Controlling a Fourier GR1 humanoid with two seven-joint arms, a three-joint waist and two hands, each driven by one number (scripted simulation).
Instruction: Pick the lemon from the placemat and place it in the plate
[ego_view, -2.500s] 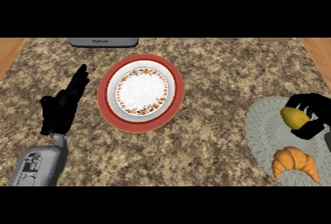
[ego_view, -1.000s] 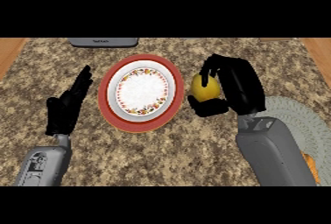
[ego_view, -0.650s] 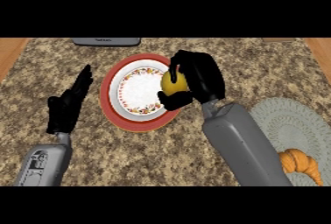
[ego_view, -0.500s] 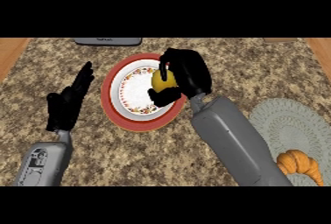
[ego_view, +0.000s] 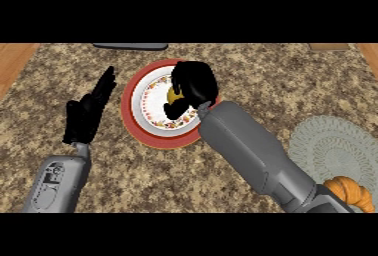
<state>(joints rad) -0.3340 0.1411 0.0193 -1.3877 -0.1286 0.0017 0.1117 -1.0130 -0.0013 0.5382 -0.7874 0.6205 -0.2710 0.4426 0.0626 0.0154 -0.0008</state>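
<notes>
The red-rimmed plate (ego_view: 140, 129) with a white, flower-patterned centre lies on the counter at upper middle. My right hand (ego_view: 193, 86) is over the plate's right half, fingers curled round the yellow lemon (ego_view: 176, 94), of which only a small patch shows. Whether the lemon touches the plate is hidden by the hand. The round pale grey placemat (ego_view: 328, 147) lies at the right edge, well away from this hand. My left hand (ego_view: 87, 113) stays open and upright just left of the plate, fingers straight.
An orange croissant (ego_view: 353, 191) sits at the placemat's lower edge, next to my right forearm. A dark flat object (ego_view: 130, 46) lies at the counter's far edge. Wooden strips border the speckled counter at far left and far right.
My right hand carried the lemon from the placemat leftward across the counter and now has it over the plate. The left hand has barely moved.
</notes>
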